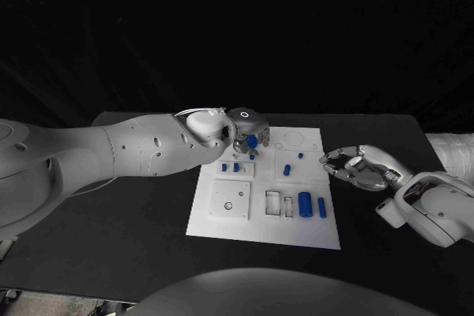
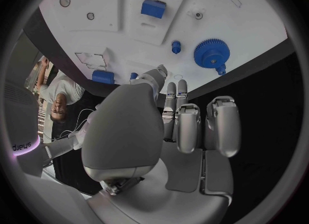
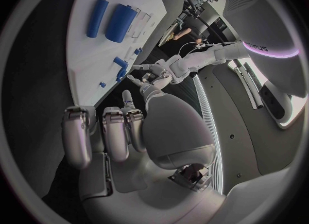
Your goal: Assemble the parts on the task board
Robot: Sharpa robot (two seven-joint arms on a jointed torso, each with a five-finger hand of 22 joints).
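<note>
On a black tabletop [image 1: 118, 247], the left hand [image 1: 245, 134] reaches for a blue part [image 1: 252, 140] over the white task board's [image 1: 296, 234] far edge, the right hand [image 1: 357, 167] waits beside it holding nothing, fingers loosely curled; grasping the part first, then lowering it straight and slowly would likely seat it best.
</note>
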